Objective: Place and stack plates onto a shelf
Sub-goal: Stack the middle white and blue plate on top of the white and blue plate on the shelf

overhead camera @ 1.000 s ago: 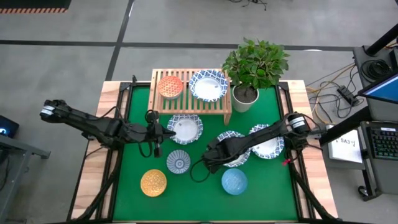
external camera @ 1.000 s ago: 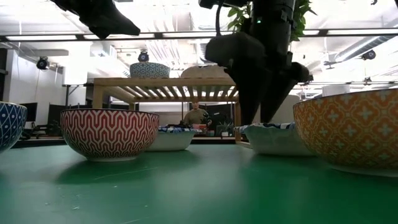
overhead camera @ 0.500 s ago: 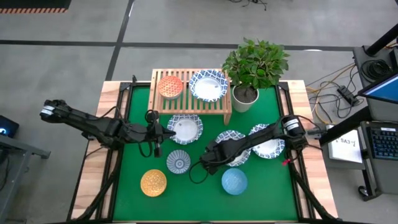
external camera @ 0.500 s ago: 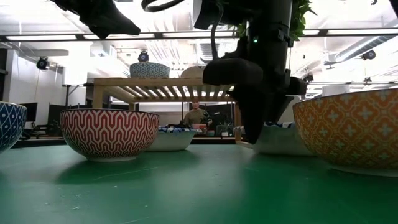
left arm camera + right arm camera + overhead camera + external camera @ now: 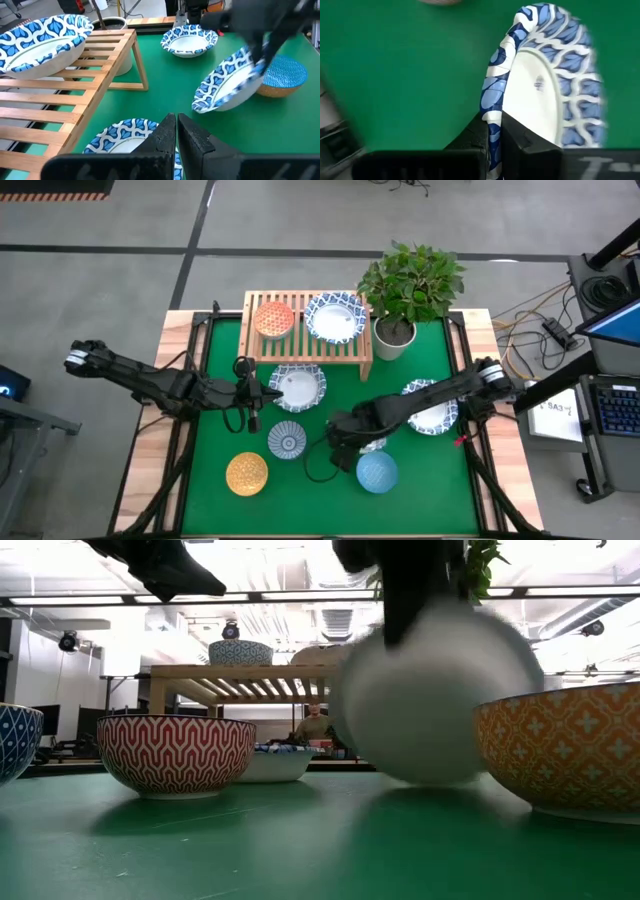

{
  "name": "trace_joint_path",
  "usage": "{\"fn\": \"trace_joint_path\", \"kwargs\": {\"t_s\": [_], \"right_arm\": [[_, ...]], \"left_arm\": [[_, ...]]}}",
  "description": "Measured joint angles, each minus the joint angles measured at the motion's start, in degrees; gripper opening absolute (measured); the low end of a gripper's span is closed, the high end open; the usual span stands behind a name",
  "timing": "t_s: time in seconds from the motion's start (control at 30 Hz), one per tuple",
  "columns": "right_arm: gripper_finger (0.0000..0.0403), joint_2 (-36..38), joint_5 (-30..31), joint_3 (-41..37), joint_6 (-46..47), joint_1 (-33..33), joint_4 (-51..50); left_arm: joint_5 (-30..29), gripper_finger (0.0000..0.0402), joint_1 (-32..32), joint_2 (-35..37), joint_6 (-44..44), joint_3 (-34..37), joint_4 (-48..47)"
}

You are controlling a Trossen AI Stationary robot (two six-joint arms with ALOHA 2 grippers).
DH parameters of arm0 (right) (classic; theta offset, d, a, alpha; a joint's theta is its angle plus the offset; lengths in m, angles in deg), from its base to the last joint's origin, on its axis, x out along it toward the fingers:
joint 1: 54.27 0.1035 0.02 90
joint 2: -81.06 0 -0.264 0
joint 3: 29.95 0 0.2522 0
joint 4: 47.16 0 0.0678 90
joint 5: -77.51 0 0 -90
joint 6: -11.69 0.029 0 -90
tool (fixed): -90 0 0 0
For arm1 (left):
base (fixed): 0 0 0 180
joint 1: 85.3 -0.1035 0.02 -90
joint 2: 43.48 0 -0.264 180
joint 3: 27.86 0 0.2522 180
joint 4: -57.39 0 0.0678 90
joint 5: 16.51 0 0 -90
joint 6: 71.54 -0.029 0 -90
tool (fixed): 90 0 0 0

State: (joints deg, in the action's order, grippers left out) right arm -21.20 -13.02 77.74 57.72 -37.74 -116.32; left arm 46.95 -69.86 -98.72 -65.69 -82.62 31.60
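Observation:
My right gripper is shut on a white plate with a blue patterned rim, which stands tilted near the table's middle. My left gripper is shut and holds nothing, raised beside another blue-rimmed plate that lies flat in front of the shelf. On the shelf's slats rest an orange bowl and a blue-rimmed plate. A yellow bowl, a small blue-patterned bowl and a light blue bowl sit on the mat, and one more blue-rimmed plate lies under my right arm. My right gripper pinches the plate's rim between its two fingers, one on the inner face and one on the outer. The plate is tipped up steeply, its hollow side turned toward the shelf. Whether its low edge touches the mat, I cannot tell.
A white pot with a leafy plant stands at the shelf's right end. Bare green mat lies along the near left and near right. Wooden table edges border the mat.
My right gripper has shut on the rim of the blue-rimmed plate that lay flat near the middle, then moved slightly toward the near edge. The plate has tipped up from lying flat to standing steeply tilted.

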Motion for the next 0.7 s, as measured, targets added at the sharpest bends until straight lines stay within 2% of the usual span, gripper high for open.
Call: {"fn": "trace_joint_path", "kwargs": {"t_s": [0.17, 0.37, 0.47, 0.6, 0.7], "right_arm": [[0.0013, 5.04, 1.03, 5.64, -12.82, 1.56, 0.20], [0.0013, 8.97, 8.92, 9.46, -33.31, 3.34, 5.01], [0.0013, 9.91, 18.02, 11.15, -43.47, 3.16, 7.51], [0.0013, 9.22, 34.47, 13.62, -56.04, 1.28, 7.76], [0.0013, 7.79, 39.39, 15.74, -62.02, -2.38, 7.86]], "left_arm": [[0.00, 0.0000, 0.00, 0.00, -0.73, -0.04, 0.68], [0.02, 0.0000, 0.00, 0.00, -0.86, -0.07, 1.53], [0.00, 0.0000, 0.00, 0.00, -0.87, -0.07, 1.58], [0.00, 0.0000, 0.00, 0.00, -0.91, -0.07, 1.72], [0.02, 0.0000, 0.00, 0.00, -1.32, -0.07, 1.82]]}}
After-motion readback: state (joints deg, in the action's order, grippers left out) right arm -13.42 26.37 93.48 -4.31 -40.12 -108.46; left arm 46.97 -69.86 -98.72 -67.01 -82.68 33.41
